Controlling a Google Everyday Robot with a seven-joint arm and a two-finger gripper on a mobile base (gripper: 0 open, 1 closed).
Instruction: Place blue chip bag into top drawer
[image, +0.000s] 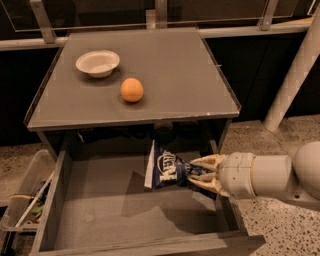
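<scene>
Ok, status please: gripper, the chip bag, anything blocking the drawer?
Gripper shut on blue chip bag, right side of top drawer. Bag hangs over the open drawer, unreleased. Orange, bowl on tabletop, out of the way.

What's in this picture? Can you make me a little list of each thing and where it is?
gripper: at the drawer's right edge, shut on the bag
bag: blue, held above the drawer's right side
drawer: pulled open, grey bottom showing
table: right above the drawer
bowl: white, on the table, back left
orange: on the table, near the bowl, not touching it
bin: clear, left of the drawer, clutter inside
</scene>
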